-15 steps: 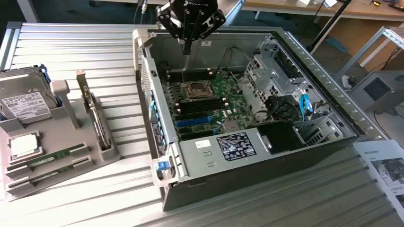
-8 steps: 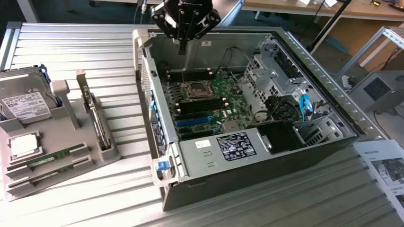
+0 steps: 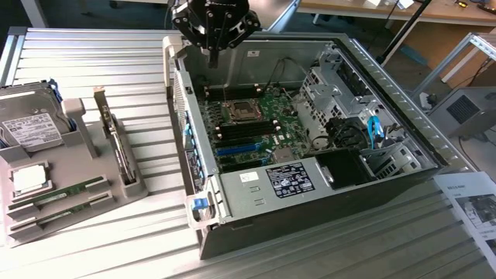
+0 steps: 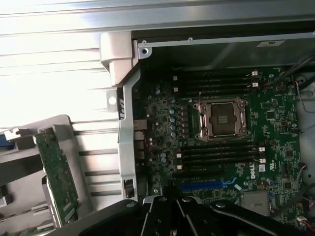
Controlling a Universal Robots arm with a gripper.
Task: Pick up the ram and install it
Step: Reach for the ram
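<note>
Two ram sticks lie side by side in the slots of a grey holder (image 3: 93, 148) at the exterior view's left, one ram stick (image 3: 58, 195) just beside the second ram stick (image 3: 69, 213), both flat and well apart from the claw (image 3: 213, 58). The holder also carries a hard drive (image 3: 31, 125), a square silvery chip (image 3: 29, 179) and an upright expansion card (image 3: 116, 142). All of this rests on a desk (image 3: 101, 64) of ridged, silvery metal slats. An open computer case (image 3: 256, 226) lies on its side in the middle, showing its green motherboard (image 3: 271, 113) and a labelled power supply (image 3: 287, 177). The claw hangs over the far edge of the case, clenched on nothing. Printed sheets (image 3: 473, 203) sit at the exterior view's right. Beyond the slats stand a wooden desk (image 3: 434, 11) and a grey box (image 3: 465, 110).

From the wrist view, the dark claw (image 4: 172, 214) sits over the motherboard (image 4: 275, 113), near a blue slot (image 4: 204, 186). Black memory slots (image 4: 216, 152) run on either side of an empty processor socket (image 4: 221, 118). The case wall (image 4: 125, 98) divides the board from the bright slatted desk (image 4: 49, 59), where the expansion card (image 4: 56, 177) stands in the holder (image 4: 19, 167).
</note>
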